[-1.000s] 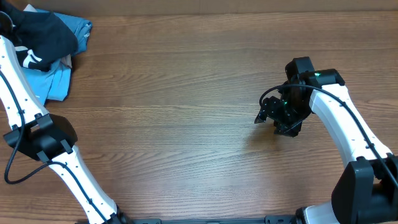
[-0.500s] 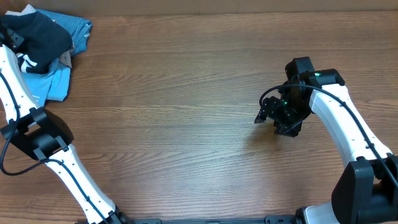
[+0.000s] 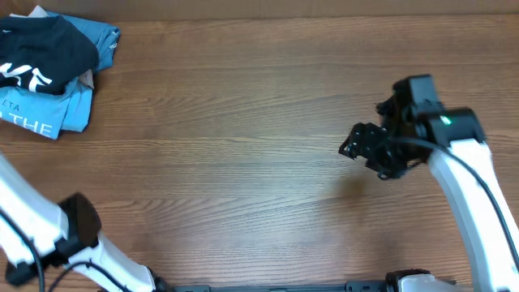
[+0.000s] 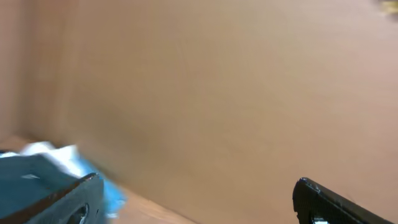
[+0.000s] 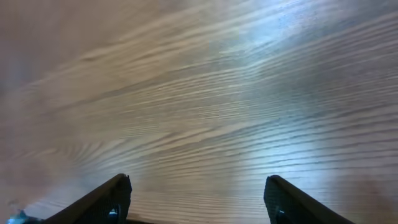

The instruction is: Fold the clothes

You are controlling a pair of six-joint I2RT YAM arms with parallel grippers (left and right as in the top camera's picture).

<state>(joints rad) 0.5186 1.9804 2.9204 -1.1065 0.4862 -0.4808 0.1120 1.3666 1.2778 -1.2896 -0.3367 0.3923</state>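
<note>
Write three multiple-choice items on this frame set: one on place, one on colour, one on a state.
1. Where does the dark garment lie? A) on the light-blue shirt at the table's far-left corner B) mid-table C) at the near edge
2. Its lettering is: A) red B) white C) yellow
3. The right pincer is: A) shut on cloth B) shut, empty C) open, empty
1A: it overlaps the blue shirt there. 2B: pale letters on dark cloth. 3C: fingers apart over bare wood.
</note>
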